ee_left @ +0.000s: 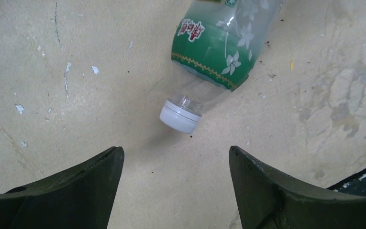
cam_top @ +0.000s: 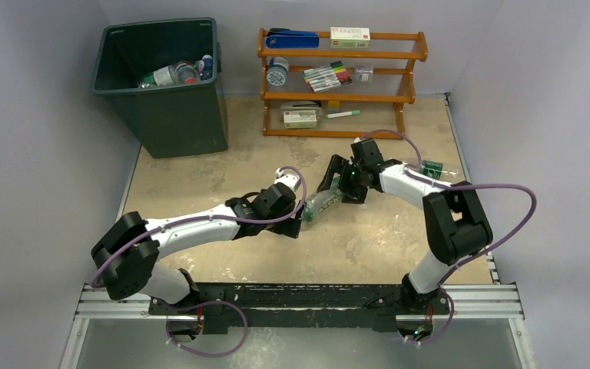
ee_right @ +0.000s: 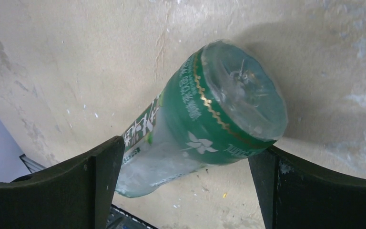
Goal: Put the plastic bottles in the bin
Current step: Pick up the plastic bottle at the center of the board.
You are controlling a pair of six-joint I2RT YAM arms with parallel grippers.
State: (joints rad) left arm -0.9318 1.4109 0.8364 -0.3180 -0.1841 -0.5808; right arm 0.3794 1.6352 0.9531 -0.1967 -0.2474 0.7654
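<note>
A clear plastic bottle (cam_top: 321, 204) with a green label and a white cap (ee_left: 180, 117) lies on its side on the beige table (cam_top: 215, 173), near the middle of the overhead view, between the two grippers. Its cap end points toward the lower left of that view and its base toward the upper right. The left gripper (cam_top: 301, 219) sits just at the cap end. In the left wrist view its two dark fingers (ee_left: 83, 186) stand well apart at the bottom of the frame with only bare table between them, and the cap lies just beyond their tips, so this gripper has hold of nothing. The right gripper (cam_top: 341, 184) is over the bottle's base end. In the right wrist view its jaws are spread wide, one finger (ee_right: 66, 186) at each lower corner, and the bottle's body runs down between them with the base toward the upper right of the frame. Whether the fingers touch its sides I cannot tell. The bin (cam_top: 177, 115) stands in the upper left of the overhead view, well apart from both grippers, with several bottles (cam_top: 178, 74) already inside it. Another bottle (cam_top: 432, 169) lies at the right of the table, partly hidden behind the right arm. An orange rack (cam_top: 338, 96) with pens (cam_top: 326, 76) stands at the upper middle.
</note>
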